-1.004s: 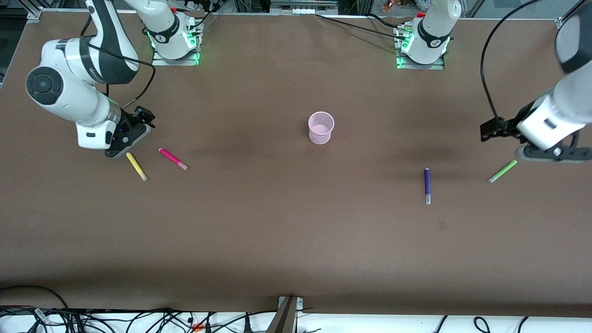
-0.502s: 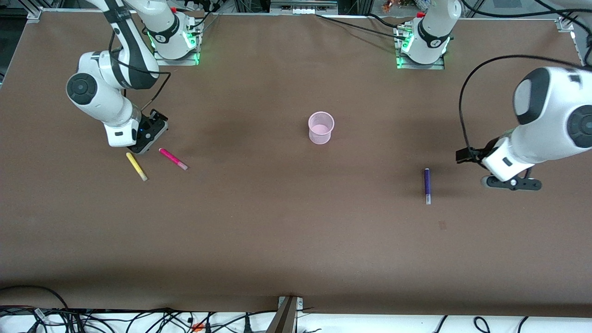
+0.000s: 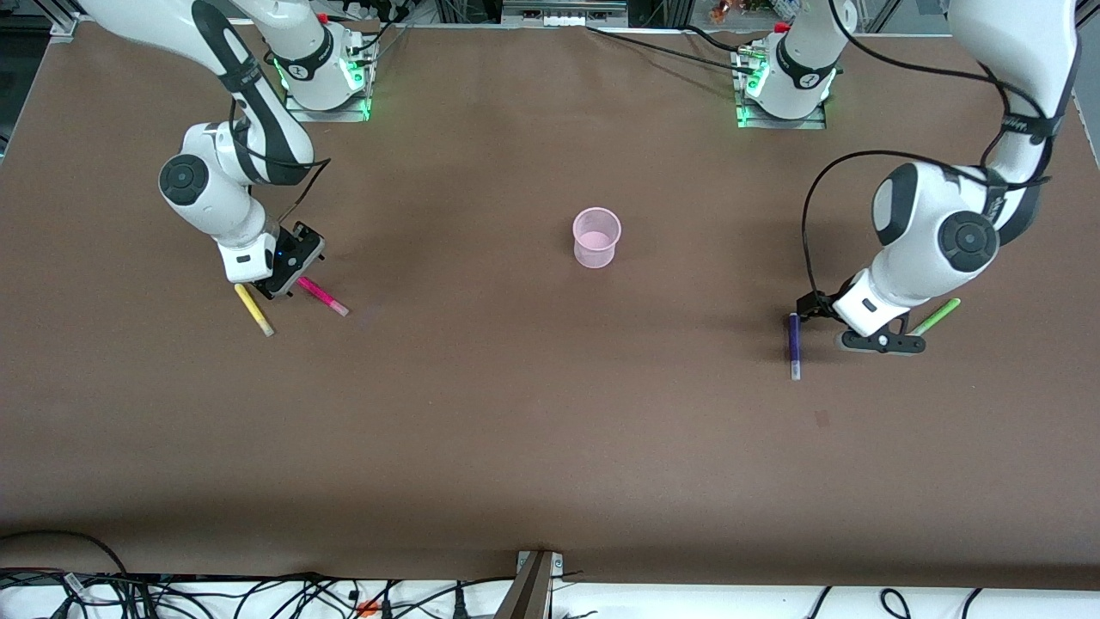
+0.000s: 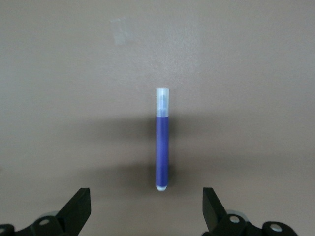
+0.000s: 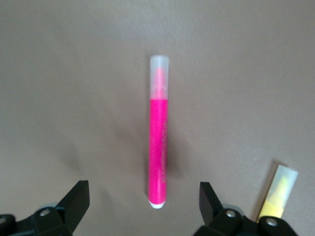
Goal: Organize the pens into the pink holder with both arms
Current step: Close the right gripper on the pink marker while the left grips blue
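The left claw (image 4: 146, 209) hangs low over the desk (image 3: 550, 430) with its fingers spread wide, the purple pen (image 4: 162, 146) lying flat just ahead of the gap and centred on it, its pale cap pointing away. In the front view the light green pen (image 3: 935, 316) lies beside this claw, toward the left arm's end.

The right claw (image 5: 144, 204) is likewise spread open, low over the magenta-pink pen (image 5: 158, 153), whose butt end sits between the fingertips. The yellow pen (image 5: 278, 192) lies just beside one finger. The pink holder (image 3: 595, 237) stands upright mid-desk, well apart from both claws.
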{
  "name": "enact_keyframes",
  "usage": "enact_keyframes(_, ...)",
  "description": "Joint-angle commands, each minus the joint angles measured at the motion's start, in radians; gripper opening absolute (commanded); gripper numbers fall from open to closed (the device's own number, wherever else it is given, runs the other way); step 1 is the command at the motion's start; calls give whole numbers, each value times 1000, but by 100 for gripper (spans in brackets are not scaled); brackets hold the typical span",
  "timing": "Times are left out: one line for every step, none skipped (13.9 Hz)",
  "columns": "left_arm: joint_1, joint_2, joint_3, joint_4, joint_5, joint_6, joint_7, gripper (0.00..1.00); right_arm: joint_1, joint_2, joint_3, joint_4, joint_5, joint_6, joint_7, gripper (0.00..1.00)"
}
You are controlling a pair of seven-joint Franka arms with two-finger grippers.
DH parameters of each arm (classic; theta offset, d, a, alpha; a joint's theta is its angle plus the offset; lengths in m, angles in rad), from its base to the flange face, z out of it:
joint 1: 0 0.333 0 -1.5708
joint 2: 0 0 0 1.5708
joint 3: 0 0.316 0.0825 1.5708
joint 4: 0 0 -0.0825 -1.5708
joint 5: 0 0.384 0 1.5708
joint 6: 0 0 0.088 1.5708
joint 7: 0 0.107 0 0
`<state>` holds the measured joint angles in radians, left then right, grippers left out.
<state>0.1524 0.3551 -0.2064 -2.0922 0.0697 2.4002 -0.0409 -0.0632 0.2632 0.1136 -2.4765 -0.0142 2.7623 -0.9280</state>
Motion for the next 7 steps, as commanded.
enact_keyframes(-7, 73, -4, 11, 18, 78, -17, 100, -9, 4, -14, -12, -1, 20, -34, 90)
enact_keyframes(-11, 96, -2, 11, 21, 115, -17, 100, -9, 4, -14, -16, -1, 20, -32, 85)
enact_keyframes(-11, 125, -2, 11, 22, 150, -16, 100, -9, 5, -14, -19, 0, 22, -32, 81)
enact_keyframes(-11, 149, -2, 8, 22, 181, -16, 100, -9, 5, -14, -19, 0, 22, -34, 78)
enact_keyframes(-11, 162, -2, 0, 22, 201, -14, 100, -9, 5, -14, -19, -1, 22, -32, 76)
enact_keyframes(-11, 163, -2, -8, 25, 209, -13, 100, -9, 7, -14, -19, 0, 22, -32, 76)
enact_keyframes(-11, 165, -2, -8, 45, 209, -11, 100, -9, 7, -14, -18, 0, 23, -32, 76)
